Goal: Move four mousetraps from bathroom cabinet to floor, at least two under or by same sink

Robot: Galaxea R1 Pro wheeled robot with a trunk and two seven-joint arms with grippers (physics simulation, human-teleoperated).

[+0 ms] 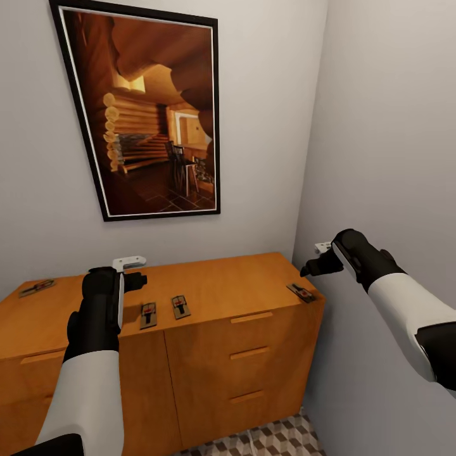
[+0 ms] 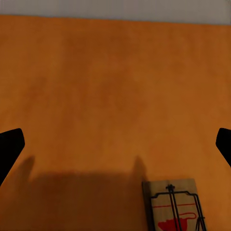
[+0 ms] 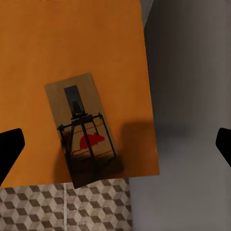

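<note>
both grippers hang wide open and empty over the cabinet [image 1: 209, 297] top, ready to pick: one mousetrap [image 3: 82, 130] directly below the right gripper [image 1: 311, 266], two mousetraps [image 1: 147, 315] just beside the left gripper [image 1: 136, 278].

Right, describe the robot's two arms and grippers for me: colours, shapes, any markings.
Both arms have smooth white rounded forearm shells running into glossy black wrist housings. The left gripper carries a pale grey-white bracket above its black body, with a thin white strip along the wrist. The right gripper is also black, with a small white part at its tip. No cables or lettering show.
</note>
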